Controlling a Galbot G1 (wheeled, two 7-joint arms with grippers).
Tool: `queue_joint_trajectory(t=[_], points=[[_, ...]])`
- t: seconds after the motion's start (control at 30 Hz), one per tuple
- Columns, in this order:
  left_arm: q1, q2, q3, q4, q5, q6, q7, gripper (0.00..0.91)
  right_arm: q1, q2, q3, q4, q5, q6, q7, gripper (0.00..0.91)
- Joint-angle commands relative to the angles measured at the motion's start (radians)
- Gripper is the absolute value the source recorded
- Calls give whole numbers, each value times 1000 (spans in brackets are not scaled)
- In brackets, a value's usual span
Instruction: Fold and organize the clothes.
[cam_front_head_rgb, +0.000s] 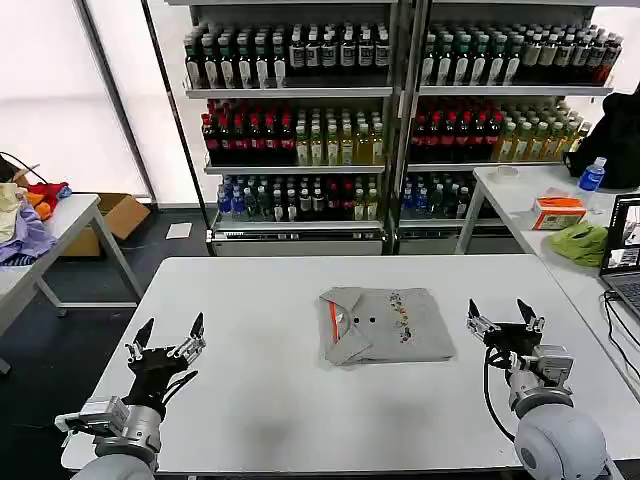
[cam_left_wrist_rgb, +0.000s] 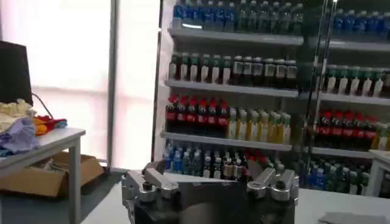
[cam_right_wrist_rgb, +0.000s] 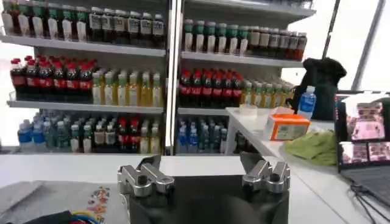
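A light grey shirt (cam_front_head_rgb: 385, 325) lies folded into a neat rectangle in the middle of the white table (cam_front_head_rgb: 260, 400). Its buttoned collar with red-orange lining faces left, and a small multicoloured print runs across the chest. A corner of the shirt with the print (cam_right_wrist_rgb: 91, 204) also shows in the right wrist view. My left gripper (cam_front_head_rgb: 170, 332) hovers open over the table's near left part, well clear of the shirt. Just right of the shirt, my right gripper (cam_front_head_rgb: 501, 312) is open too, holding nothing.
Shelves of bottled drinks (cam_front_head_rgb: 400, 110) stand behind the table. A side table at the right carries a lime-green cloth bundle (cam_front_head_rgb: 579, 241), an orange box (cam_front_head_rgb: 559, 211) and a laptop (cam_front_head_rgb: 625, 255). At the left, another table holds coloured fabrics (cam_front_head_rgb: 25, 215), with a cardboard box (cam_front_head_rgb: 112, 220) beyond.
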Motion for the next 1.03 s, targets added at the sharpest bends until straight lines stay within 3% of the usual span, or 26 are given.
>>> queue_joint_trajectory(t=[0.03, 1.03], points=[[1, 5, -15, 0, 15, -26, 0, 907, -41, 5, 19, 13, -75, 25, 9, 907], [-1, 17, -1, 33, 46, -10, 48, 907, -77, 33, 27, 32, -39, 16, -30, 907]])
